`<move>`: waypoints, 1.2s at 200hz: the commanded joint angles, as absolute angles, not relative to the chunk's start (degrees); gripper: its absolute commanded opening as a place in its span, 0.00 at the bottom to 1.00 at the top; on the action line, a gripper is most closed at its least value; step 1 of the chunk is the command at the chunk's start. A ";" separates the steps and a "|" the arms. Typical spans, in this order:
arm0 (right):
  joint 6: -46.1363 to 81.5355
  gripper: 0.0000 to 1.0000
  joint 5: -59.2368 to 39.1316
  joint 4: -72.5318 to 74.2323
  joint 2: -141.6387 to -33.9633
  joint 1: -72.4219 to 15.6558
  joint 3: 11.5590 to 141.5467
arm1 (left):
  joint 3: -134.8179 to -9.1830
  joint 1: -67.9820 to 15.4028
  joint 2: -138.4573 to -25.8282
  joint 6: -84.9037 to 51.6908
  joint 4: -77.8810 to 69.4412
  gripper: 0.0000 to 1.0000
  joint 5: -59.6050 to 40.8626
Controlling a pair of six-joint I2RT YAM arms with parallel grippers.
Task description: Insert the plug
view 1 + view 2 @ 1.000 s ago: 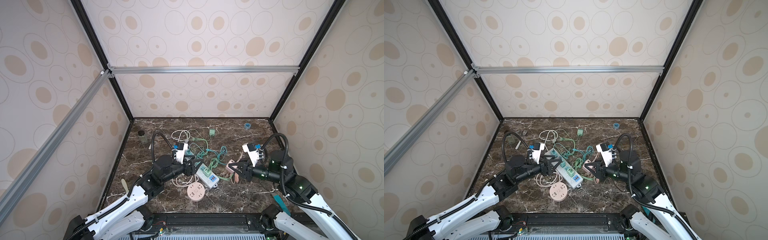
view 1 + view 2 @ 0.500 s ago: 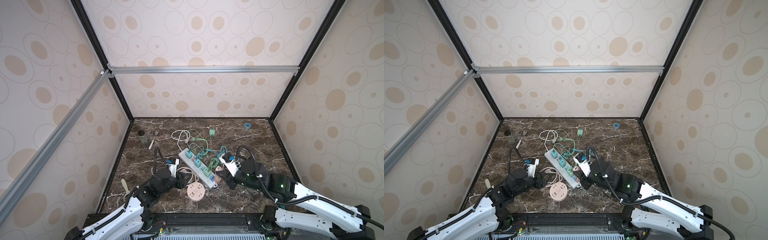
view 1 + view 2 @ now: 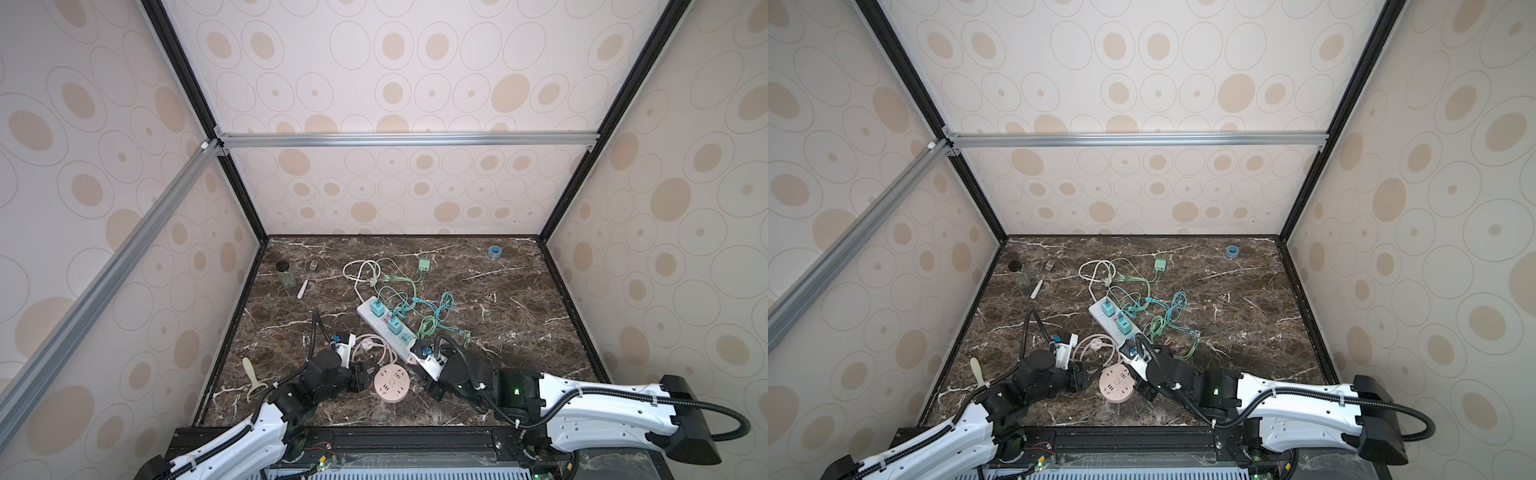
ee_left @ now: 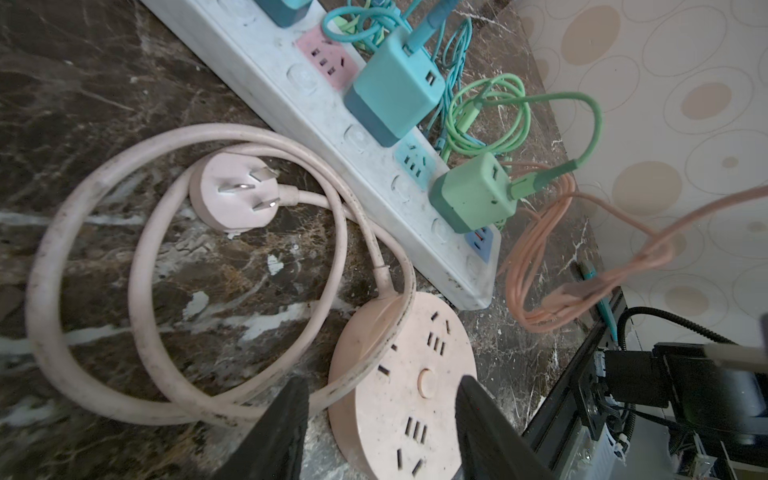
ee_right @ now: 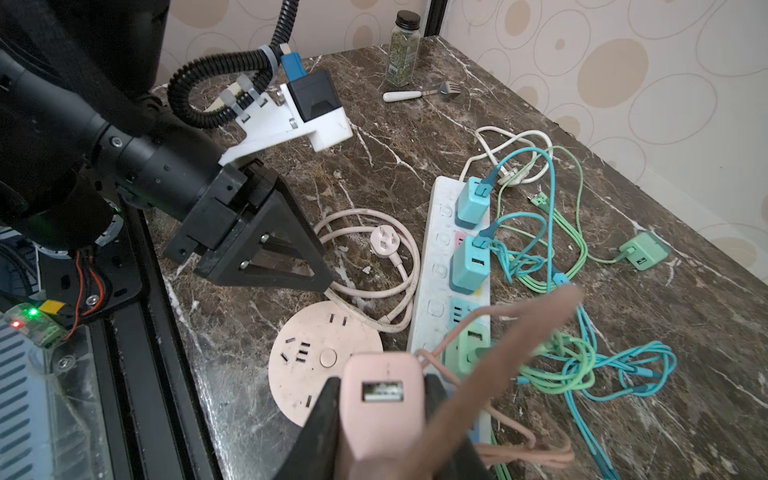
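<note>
Right wrist view: the right gripper point(image 5: 380, 384) clamps the pink charger plug point(image 5: 382, 419) by its flat sides near the front edge of the bench point(image 5: 457, 104), beside the round socket point(image 5: 316, 336), where it looks light, rigid and slick with a soft cable point(image 5: 528, 328) likely to tug, while the left gripper point(image 4: 382, 380) stands half-open, empty.

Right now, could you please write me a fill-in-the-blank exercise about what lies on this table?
1. The right claw is shut on a ___ USB charger.
2. In the white power strip, ___ chargers are plugged.
3. Beside the spice jar lies a ___.
4. The left claw hovers ___ by the round pink socket.
Missing words: pink; three; fork; open.
</note>
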State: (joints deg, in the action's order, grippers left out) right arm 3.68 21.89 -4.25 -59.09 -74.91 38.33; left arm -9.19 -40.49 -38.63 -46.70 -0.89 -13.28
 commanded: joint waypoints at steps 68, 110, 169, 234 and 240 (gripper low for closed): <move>8.12 0.00 24.96 9.89 -65.26 -78.16 33.63 | -3.18 -40.07 -37.68 -48.78 -5.85 0.51 -18.65; 9.36 0.00 25.84 15.01 -70.18 -78.74 33.32 | -2.55 -40.03 -37.53 -48.65 -7.57 0.50 -20.60; 10.64 0.00 26.68 18.43 -74.37 -78.69 32.87 | -2.92 -40.10 -39.22 -48.32 -8.73 0.50 -20.97; 11.95 0.00 22.45 20.49 -74.06 -78.71 30.70 | -3.14 -40.08 -43.51 -48.59 -11.34 0.38 -21.31; 11.75 0.00 21.76 20.61 -73.85 -78.68 30.59 | -3.10 -40.16 -43.34 -48.56 -11.35 0.38 -21.24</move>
